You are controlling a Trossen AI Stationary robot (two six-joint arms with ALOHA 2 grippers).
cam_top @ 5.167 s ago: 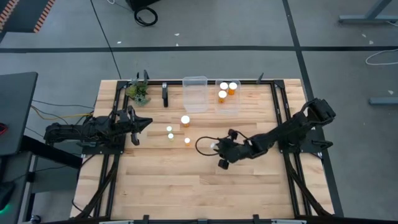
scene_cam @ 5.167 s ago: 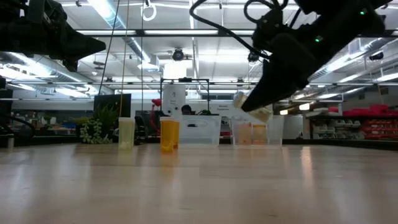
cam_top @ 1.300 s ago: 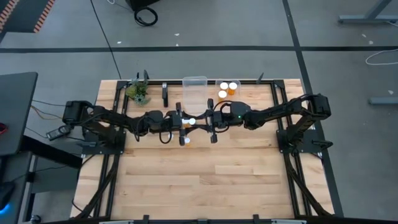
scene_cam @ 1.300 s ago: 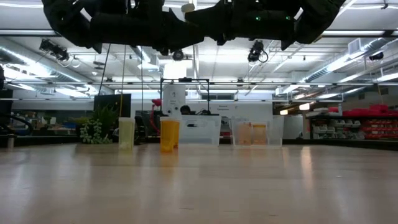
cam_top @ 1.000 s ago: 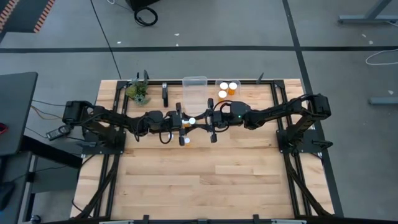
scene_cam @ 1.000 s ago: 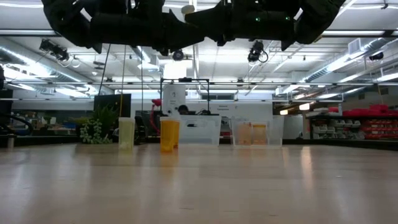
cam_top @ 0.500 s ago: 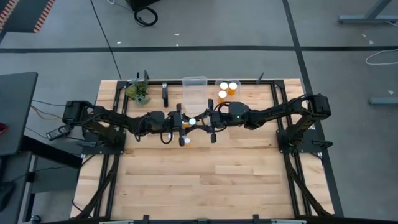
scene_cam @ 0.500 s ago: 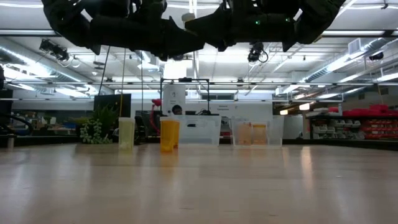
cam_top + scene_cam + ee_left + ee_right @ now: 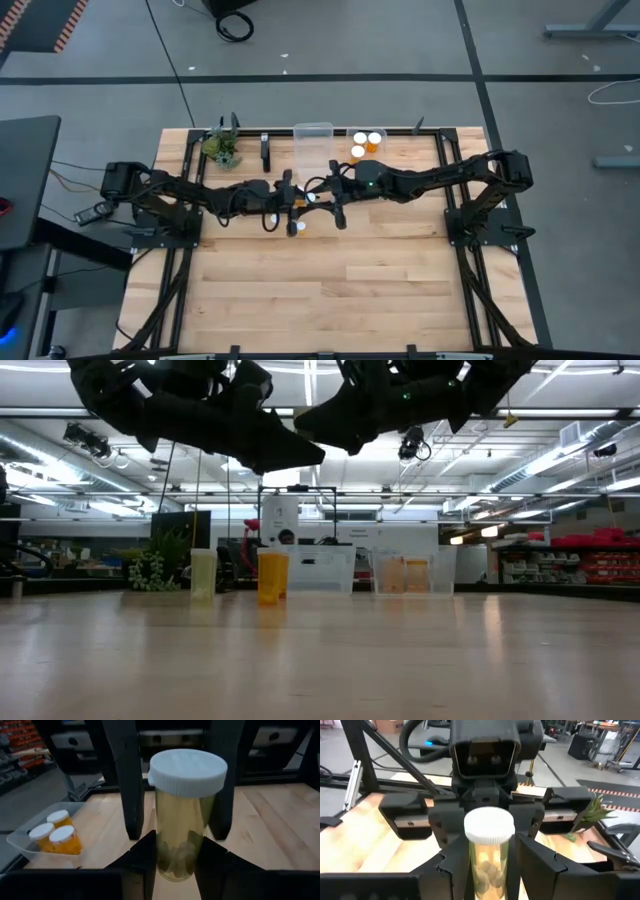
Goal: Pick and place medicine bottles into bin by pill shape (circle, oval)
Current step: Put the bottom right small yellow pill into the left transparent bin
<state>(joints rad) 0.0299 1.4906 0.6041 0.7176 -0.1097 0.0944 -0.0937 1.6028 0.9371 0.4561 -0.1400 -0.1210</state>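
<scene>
Held bottle upright in the air, over the table's middle towards the far edge.

The held bottle [image 9: 185, 820] is carried with its long axis vertical and its white cap uppermost. Its lower body is pinched by the left gripper [image 9: 176, 865]. The right gripper [image 9: 490, 865] is set around it from the opposite side with its jaws spread, and a gap is seen on one side. Pale pills are seen inside, but their shape cannot be made out. From above only the cap is seen, the body being hidden by the two grippers. In the low view the bottle cannot be found, since both grippers are cut off at the picture's top. Three binned bottles [image 9: 365, 145] are noted in a clear bin [image 9: 366, 178] at the far edge of the table [image 9: 330, 290], and other standing bottles lie nearer its middle.
</scene>
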